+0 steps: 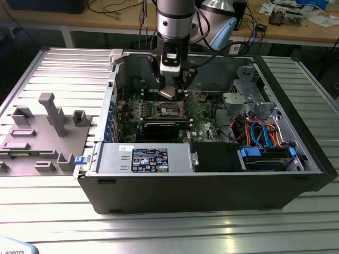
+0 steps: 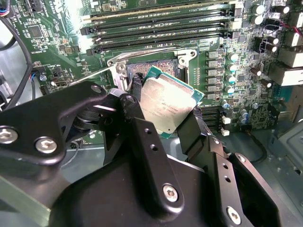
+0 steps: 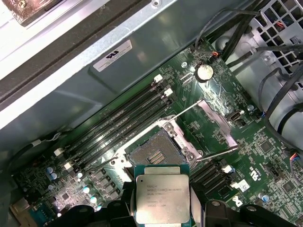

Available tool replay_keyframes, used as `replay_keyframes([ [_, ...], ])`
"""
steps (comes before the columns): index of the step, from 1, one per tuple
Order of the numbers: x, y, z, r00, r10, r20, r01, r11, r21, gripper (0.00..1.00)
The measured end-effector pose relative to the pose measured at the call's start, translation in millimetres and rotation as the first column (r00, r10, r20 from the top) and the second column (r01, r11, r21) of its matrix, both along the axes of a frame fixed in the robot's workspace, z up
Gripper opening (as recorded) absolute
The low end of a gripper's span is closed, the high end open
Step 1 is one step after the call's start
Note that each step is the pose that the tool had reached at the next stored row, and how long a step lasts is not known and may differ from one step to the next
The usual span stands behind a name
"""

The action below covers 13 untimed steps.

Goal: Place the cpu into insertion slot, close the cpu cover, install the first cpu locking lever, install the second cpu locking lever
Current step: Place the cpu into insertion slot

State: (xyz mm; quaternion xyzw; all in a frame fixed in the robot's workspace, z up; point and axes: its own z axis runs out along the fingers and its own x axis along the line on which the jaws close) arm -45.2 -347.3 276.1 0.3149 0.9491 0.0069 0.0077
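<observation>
At the exterior view's left, a grey moulded fixture (image 1: 50, 127) with upright blocks sits on the ribbed metal table (image 1: 175, 233), well clear of the arm. Further right, inside the open black case (image 1: 212, 193), the gripper (image 1: 168, 93) pinches the cpu (image 2: 168, 106), flat, square and silvery, by two opposite edges. The chip hangs near the insertion slot (image 3: 154, 152) without touching it; the metal-rimmed recess lies bare. Beside it the cpu cover (image 3: 217, 124) is swung open. Rightmost, blue and orange cables (image 1: 259, 132) crowd the case's corner.
</observation>
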Motion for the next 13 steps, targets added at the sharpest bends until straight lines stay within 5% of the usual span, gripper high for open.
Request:
replay_keyframes([
  [13, 0.0, 0.0, -0.8, 0.9999, -0.013, 0.0, 0.013, 0.9999, -0.0005, 0.55],
])
